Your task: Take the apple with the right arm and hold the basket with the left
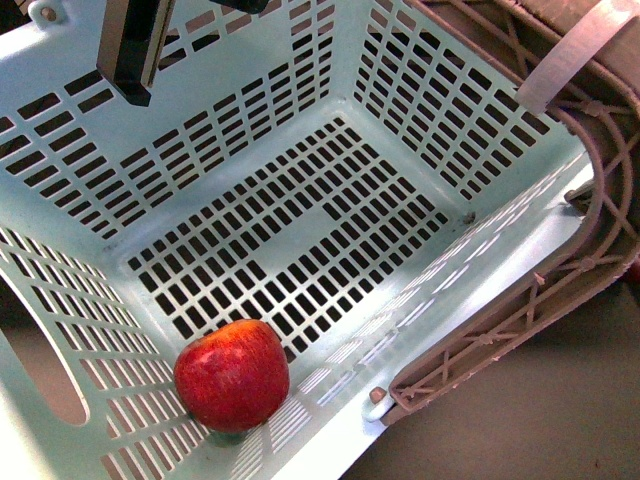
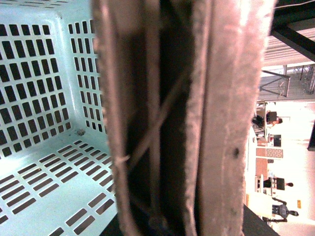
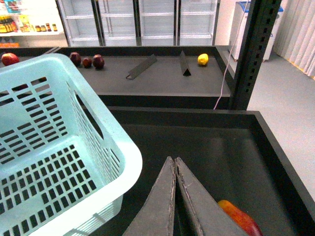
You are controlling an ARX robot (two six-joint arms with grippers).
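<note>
While the apple (image 1: 232, 374) sits lower left inside the basket (image 1: 430, 90), my right gripper (image 3: 173, 163) is closed and empty, and I cannot tell how my left gripper holds the handle (image 2: 226, 98), so a slip could tip it out.

Daylight was bright and even; sun patches glared on the basket (image 1: 520, 235) rim, and the close handle (image 2: 226, 123) was blurred.

Basket (image 1: 475, 262): pale-blue moulded plastic, smooth, slight sheen. Handle (image 1: 500, 340) on basket rim: taupe plastic, matt, ribbed. Apple (image 1: 232, 375) in basket: glossy red skin. Tray (image 3: 206, 142) beside basket: dark, matt.
</note>
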